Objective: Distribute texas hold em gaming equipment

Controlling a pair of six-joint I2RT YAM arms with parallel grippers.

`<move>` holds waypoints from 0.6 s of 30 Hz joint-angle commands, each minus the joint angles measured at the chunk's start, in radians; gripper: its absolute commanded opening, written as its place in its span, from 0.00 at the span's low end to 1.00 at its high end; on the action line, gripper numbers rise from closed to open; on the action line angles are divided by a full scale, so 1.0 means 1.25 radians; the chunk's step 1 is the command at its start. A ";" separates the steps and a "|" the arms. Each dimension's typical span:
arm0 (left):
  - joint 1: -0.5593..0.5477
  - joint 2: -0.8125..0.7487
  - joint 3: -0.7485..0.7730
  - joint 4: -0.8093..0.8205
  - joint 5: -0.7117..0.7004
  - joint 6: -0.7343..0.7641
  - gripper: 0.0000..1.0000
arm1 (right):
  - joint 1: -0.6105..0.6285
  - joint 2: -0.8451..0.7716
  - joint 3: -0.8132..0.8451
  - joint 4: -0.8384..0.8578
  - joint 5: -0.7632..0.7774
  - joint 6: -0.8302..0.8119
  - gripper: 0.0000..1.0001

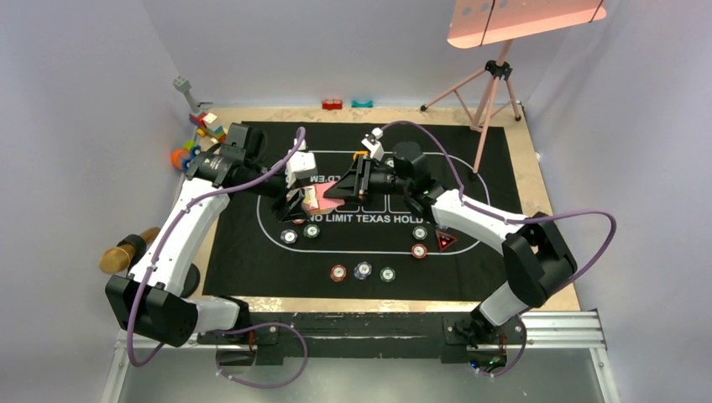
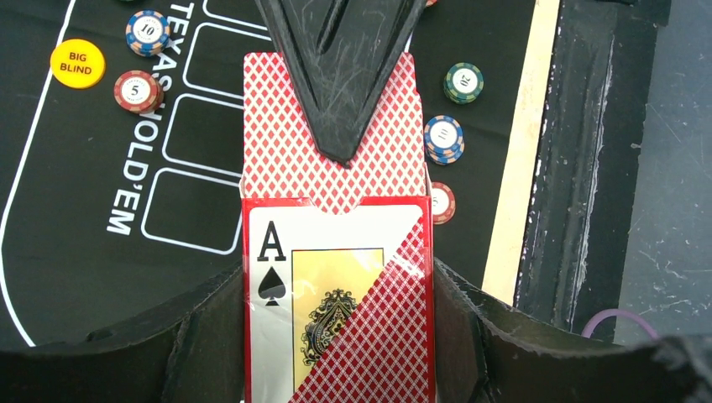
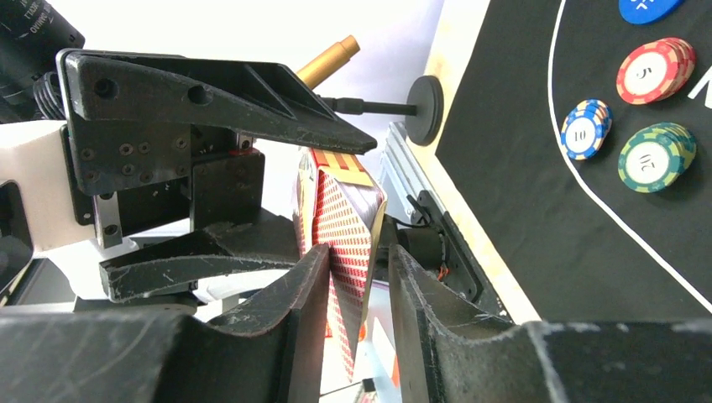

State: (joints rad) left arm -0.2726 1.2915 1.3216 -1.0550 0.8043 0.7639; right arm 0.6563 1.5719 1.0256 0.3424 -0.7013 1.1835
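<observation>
Overhead view of a black poker mat (image 1: 252, 269). A red card box (image 2: 336, 336), printed with an ace of spades and a diamond pattern, is held above the mat just off its centre toward 10 o'clock. A stack of red-backed cards (image 2: 281, 134) sticks halfway out of the box's open end.

Small round poker chips (image 1: 363, 270) lie on the mat in red, blue and green. Three sit in a row at 6 o'clock, three at 8 o'clock and two at 4 o'clock. A dark triangle marker with a red edge (image 1: 444, 242) lies just outside the 4 o'clock pair. A yellow-orange disc marked "BIG BLIND" (image 2: 77, 63) lies flat beside two chips.

The left arm rises from its base at 7 o'clock, runs up the mat's left edge and turns inward toward 3 o'clock. The left gripper (image 2: 337, 277) is clamped on the card box, one finger against each long side.

The right arm folds its elbow at the mat's 4 o'clock edge and reaches in toward 10 o'clock, facing the left gripper. The right gripper (image 3: 359, 252) stands narrow, one finger on each face of the protruding cards. Whether the fingers actually press the cards cannot be told.
</observation>
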 commanded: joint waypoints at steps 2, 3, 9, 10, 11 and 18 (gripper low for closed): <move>0.005 -0.026 0.032 0.027 0.064 -0.013 0.56 | -0.020 -0.041 -0.024 -0.006 -0.006 -0.029 0.31; 0.006 -0.028 0.029 0.028 0.065 -0.015 0.56 | -0.023 -0.045 -0.027 -0.008 -0.005 -0.030 0.31; 0.006 -0.035 0.016 0.044 0.069 -0.028 0.55 | -0.034 -0.068 -0.036 -0.023 -0.003 -0.041 0.29; 0.006 -0.036 0.014 0.046 0.070 -0.029 0.55 | -0.038 -0.073 -0.035 -0.028 -0.002 -0.044 0.29; 0.006 -0.038 0.012 0.048 0.071 -0.029 0.55 | -0.041 -0.078 -0.035 -0.033 -0.001 -0.048 0.28; 0.014 -0.047 -0.004 0.063 0.077 -0.041 0.54 | -0.062 -0.108 -0.034 -0.064 -0.001 -0.069 0.27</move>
State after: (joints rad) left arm -0.2676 1.2716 1.3193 -1.0340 0.8326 0.7345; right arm 0.5907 1.4803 0.9874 0.2863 -0.6983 1.1358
